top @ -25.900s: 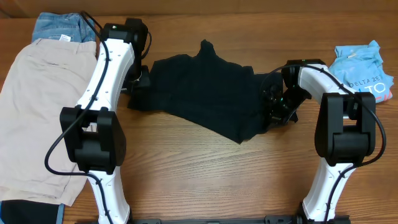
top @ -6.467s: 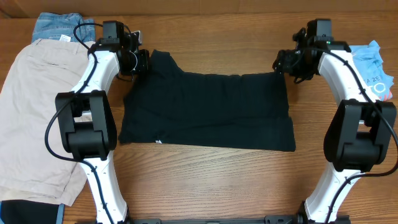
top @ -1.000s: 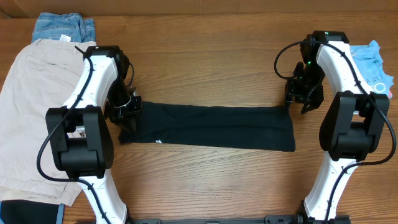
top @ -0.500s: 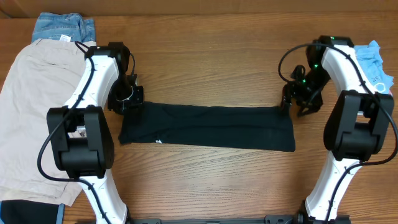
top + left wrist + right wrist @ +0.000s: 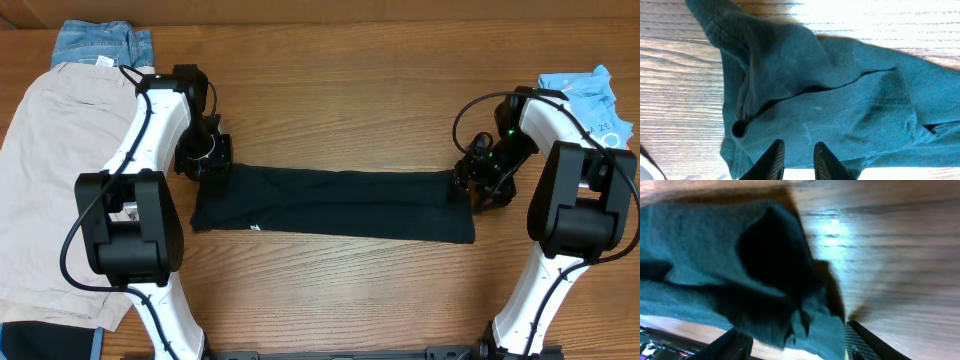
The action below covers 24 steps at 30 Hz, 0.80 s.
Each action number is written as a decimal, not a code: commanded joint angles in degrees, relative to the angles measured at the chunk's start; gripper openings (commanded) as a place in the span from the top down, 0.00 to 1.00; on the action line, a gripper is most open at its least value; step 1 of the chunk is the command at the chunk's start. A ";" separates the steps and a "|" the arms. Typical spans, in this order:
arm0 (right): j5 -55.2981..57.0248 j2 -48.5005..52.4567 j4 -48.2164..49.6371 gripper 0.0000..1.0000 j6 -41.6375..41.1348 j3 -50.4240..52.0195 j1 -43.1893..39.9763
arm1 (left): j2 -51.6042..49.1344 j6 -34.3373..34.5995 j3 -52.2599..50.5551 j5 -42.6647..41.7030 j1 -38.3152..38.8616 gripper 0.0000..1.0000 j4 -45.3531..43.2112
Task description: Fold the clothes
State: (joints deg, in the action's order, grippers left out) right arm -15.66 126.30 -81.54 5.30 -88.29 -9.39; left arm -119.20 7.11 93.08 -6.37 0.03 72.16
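At the left gripper (image 5: 799,146), in the left wrist view: parted only a little, a narrow slot between the two dark fingers (image 5: 776,159), nothing pinched there, tips just over a rumpled corner of the black T-shirt (image 5: 840,100). Up close, overlapping folds, a stitched hem and a small dark hollow in cloth that looks dark teal. From overhead, none of that detail: only the left gripper (image 5: 205,160) at the far left corner of a smooth black band.

At the right gripper (image 5: 795,332), in the right wrist view: spread wide, one finger low on the left, the other low on the right, with a bunched edge of the black T-shirt (image 5: 700,280) between them; touching or not, impossible to tell. From overhead, the right gripper (image 5: 478,185) at the band's right end.

Only from overhead:
- the whole black T-shirt (image 5: 330,205), folded into a long strip across the middle of the table (image 5: 340,90), with a small white logo (image 5: 255,228) near its front left edge
- beige shorts (image 5: 60,170) at the far left
- blue denim (image 5: 100,42) behind them
- a light-blue printed tee (image 5: 590,100) at the far right
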 commanded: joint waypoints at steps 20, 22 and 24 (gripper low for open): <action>0.85 -0.94 12.04 0.95 -5.79 -2.95 -2.58 | 0.83 0.61 2.60 -1.11 0.22 0.89 -2.01; 3.52 -0.94 10.47 0.95 -5.81 -6.38 -3.28 | 0.83 0.61 3.67 -1.11 0.20 0.88 -1.99; 7.43 -0.94 8.00 0.95 -7.10 -10.29 -3.85 | 0.83 0.63 4.44 -1.11 0.22 0.88 -1.97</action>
State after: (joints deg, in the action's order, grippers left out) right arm -15.84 125.21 -72.12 0.51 -93.03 -11.70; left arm -119.20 7.33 95.13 -6.85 0.03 70.37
